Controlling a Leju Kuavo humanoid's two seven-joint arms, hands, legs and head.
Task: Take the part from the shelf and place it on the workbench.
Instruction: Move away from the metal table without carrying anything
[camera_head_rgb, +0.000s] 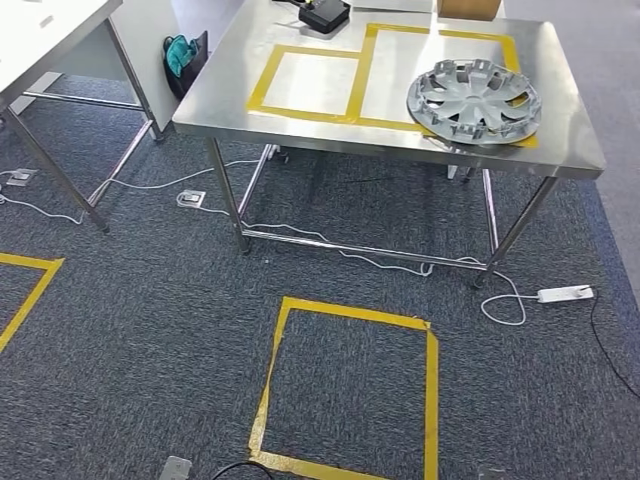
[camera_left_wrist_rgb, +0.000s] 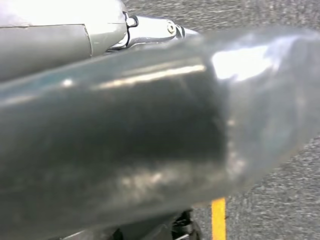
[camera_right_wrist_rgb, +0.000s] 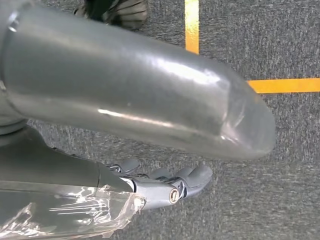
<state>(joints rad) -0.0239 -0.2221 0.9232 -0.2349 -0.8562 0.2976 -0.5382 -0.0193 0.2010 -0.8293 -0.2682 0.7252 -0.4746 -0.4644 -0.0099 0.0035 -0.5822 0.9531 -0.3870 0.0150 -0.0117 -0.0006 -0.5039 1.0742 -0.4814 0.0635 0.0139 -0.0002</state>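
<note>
Silver spoked plastic wheel cover (camera_head_rgb: 474, 100) lies flat, upper right, on the steel desk (camera_head_rgb: 226, 95); right hand (camera_right_wrist_rgb: 166, 187) hangs empty, fingers (camera_right_wrist_rgb: 196, 176) loosely extended; left-hand fingers indeterminate.

No legible text, label, brand, number or sign on the worktop (camera_head_rgb: 226, 110), the wheel cover (camera_head_rgb: 474, 100) or the carpeted floor (camera_head_rgb: 151, 330)

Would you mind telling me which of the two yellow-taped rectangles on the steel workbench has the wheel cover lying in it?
The larger rectangle, on the right side of the workbench. The silver wheel cover lies over its near right corner, crossing the tape; the smaller rectangle beside it is bare.
</note>
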